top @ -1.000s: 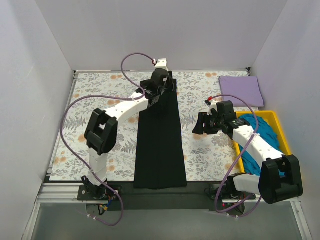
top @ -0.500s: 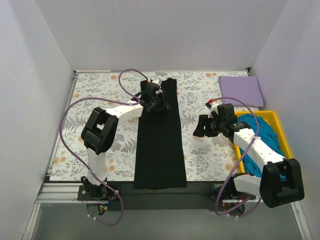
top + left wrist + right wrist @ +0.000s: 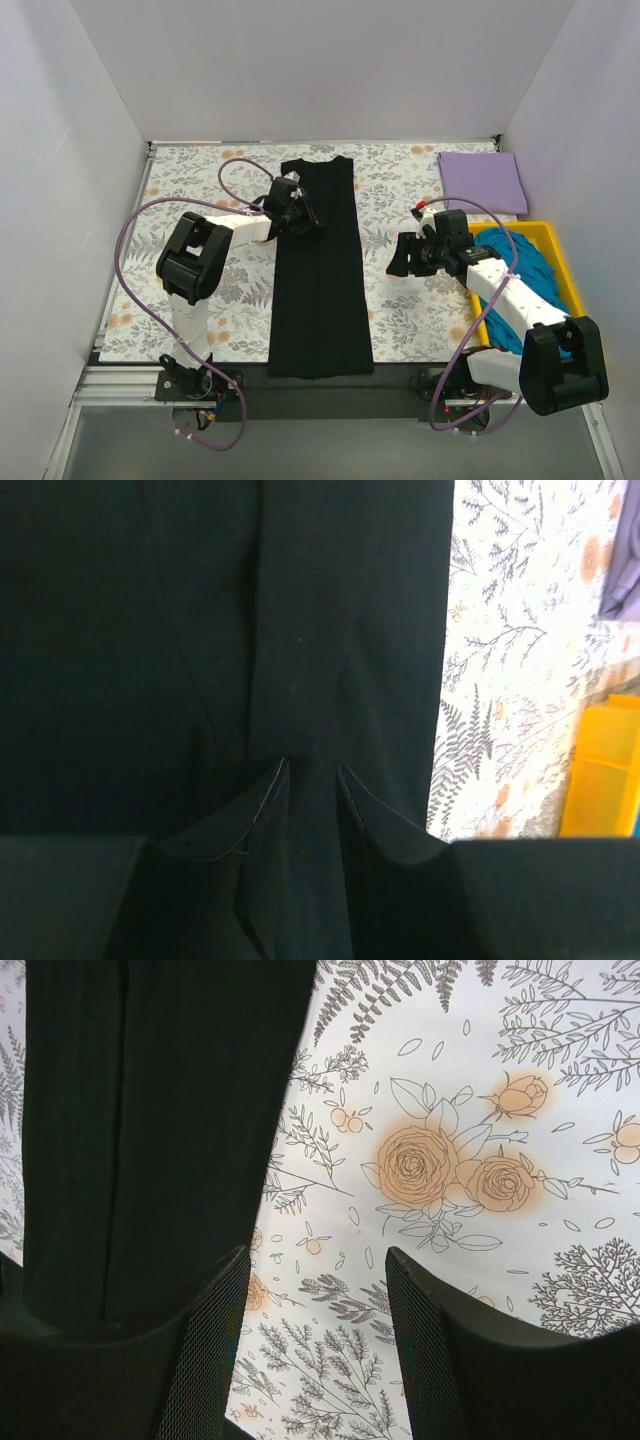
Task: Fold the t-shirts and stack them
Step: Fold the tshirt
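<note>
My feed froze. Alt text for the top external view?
A black t-shirt, folded into a long narrow strip, lies mid-table on the floral cloth, the left claw at its upper left edge. The right claw hovers open over the cloth beside it; a folded lavender t-shirt sits far right, teal cloth in a yellow tray nearer.

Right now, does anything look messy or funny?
Only the teal shirt: it lies crumpled in the yellow tray, while the black shirt and purple shirt lie flat and neat.
</note>
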